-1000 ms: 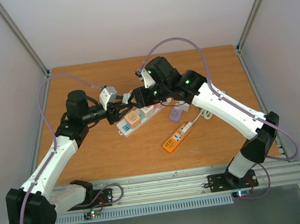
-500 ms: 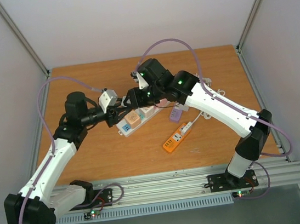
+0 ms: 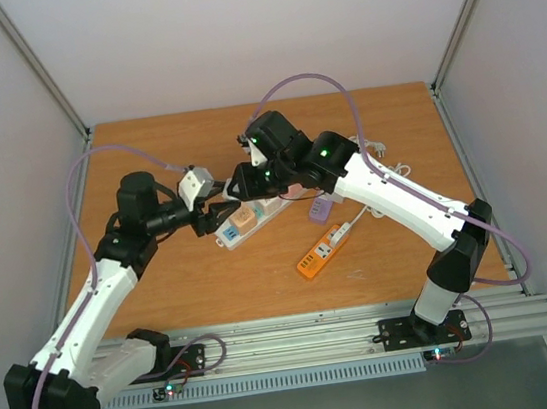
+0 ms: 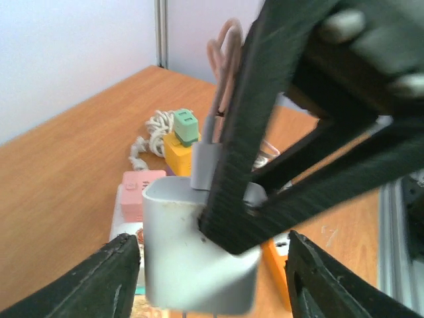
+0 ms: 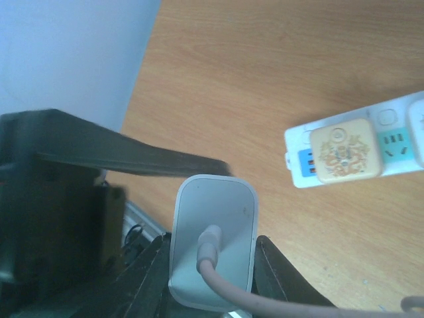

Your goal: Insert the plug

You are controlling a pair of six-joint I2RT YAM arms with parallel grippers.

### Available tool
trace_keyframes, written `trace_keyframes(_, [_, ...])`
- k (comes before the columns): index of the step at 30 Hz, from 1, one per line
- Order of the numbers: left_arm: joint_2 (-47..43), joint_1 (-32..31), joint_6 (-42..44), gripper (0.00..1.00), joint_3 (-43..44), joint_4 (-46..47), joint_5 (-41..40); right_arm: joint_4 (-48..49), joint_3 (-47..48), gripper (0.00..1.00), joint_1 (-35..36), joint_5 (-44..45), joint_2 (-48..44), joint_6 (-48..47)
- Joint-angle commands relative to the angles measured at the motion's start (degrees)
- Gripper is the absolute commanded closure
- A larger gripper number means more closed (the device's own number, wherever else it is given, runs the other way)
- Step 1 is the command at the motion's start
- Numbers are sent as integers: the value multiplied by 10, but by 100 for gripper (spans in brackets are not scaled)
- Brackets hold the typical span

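Observation:
The plug (image 5: 212, 248) is a white block with a pinkish cable, held in the air. My right gripper (image 5: 213, 281) is shut on it, with a dark finger (image 5: 142, 278) against each side. In the left wrist view the plug (image 4: 185, 258) hangs between my left gripper's (image 4: 212, 285) fingers (image 4: 106, 278), which stand open; the right-hand one is clear of it. A black finger (image 4: 245, 132) of the right gripper presses on the plug there. Both grippers meet (image 3: 220, 199) above the left end of the white power strip (image 3: 254, 212), whose free sockets (image 5: 391, 142) lie beside a beige adapter (image 5: 341, 151).
The strip carries pink (image 4: 139, 189), white (image 4: 179, 149) and beige (image 4: 187, 126) adapters. An orange strip (image 3: 322, 249) and a purple one (image 3: 321, 208) lie to the right on the wooden table (image 3: 184, 287), with a coiled white cable (image 3: 389, 164) behind. Walls close in the sides.
The right gripper has moved left and closed onto the plug. The left gripper's jaws have widened and let go of it.

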Motion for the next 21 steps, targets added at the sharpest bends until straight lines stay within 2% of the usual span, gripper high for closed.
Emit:
trace_keyframes(1, [-42, 0, -32, 23, 3, 33, -33, -16, 4, 99, -5, 61, -12, 30])
trace_keyframes(2, [-47, 0, -36, 5, 7, 25, -46, -10, -2, 99, -5, 73, -18, 33])
trace_keyframes(3, [-51, 0, -41, 1, 13, 13, -61, -7, -5, 99, -5, 88, -21, 35])
trace_keyframes(6, [-72, 0, -57, 1, 27, -17, -109, -10, -11, 99, -8, 166, -28, 25])
trace_keyframes(10, [-128, 0, -127, 1, 30, -18, -226, -10, -35, 99, -20, 255, -36, 18])
trace_keyframes(13, [-172, 0, -211, 1, 34, -54, -398, -14, -42, 99, -25, 334, -29, 23])
trace_keyframes(17, [-204, 1, -285, 1, 65, -191, -620, -24, -39, 99, -37, 409, 1, 55])
trace_keyframes(19, [-212, 1, -311, 1, 73, -238, -657, -32, -29, 99, -47, 434, 25, 89])
trace_keyframes(21, [-219, 0, -316, 1, 71, -264, -648, -58, -2, 99, -58, 452, 59, 127])
